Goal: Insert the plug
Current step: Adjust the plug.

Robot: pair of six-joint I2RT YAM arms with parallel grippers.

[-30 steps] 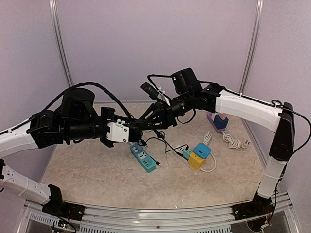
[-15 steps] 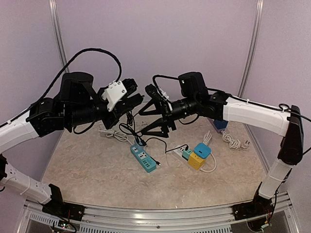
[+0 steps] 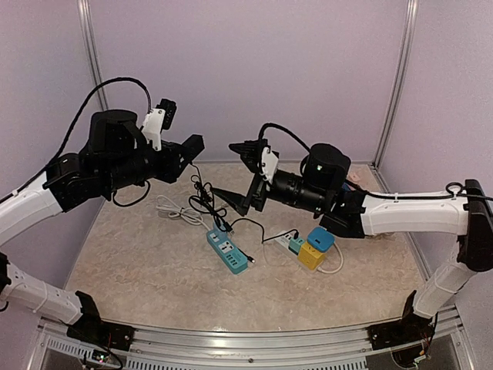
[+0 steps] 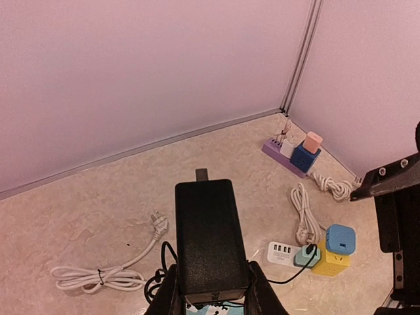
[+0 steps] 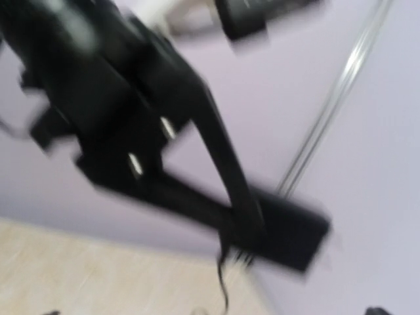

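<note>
**A:** From above, where is the plug?

**B:** The black plug [image 3: 190, 146] is up in the air on the left, clamped between the fingers of the left hand [image 3: 185, 150], well above the surface [image 3: 139, 270]. A thin black cable [image 3: 204, 196] runs down from just under it to the teal power strip [image 3: 229, 253], which lies flat near the middle.

**A:** And the right hand?

**B:** The right hand [image 3: 225, 169] faces the left one from just to its right, with its fingers spread wide apart. Below its arm lies a white strip [image 3: 286, 240], with a yellow cube [image 3: 310, 256] and a blue cube [image 3: 320, 238] at its right end. A white cord [image 3: 173, 210] lies coiled at the far left.

**A:** What about the left wrist view?

**B:** The plug fills the lower middle. The fingers [image 4: 168, 294] press on both its sides, and its small tip points at the far wall. A purple strip [image 4: 275, 147] sits in the far right corner, carrying a pink adapter [image 4: 312, 141] and a blue adapter [image 4: 304, 157]. The right hand's dark fingers come in at the right edge.

**A:** And the right wrist view?

**B:** It is badly blurred. I can see a dark arm shape against the lilac wall and a metal corner post [image 5: 341, 85]. I cannot make out its own fingers there.
</note>
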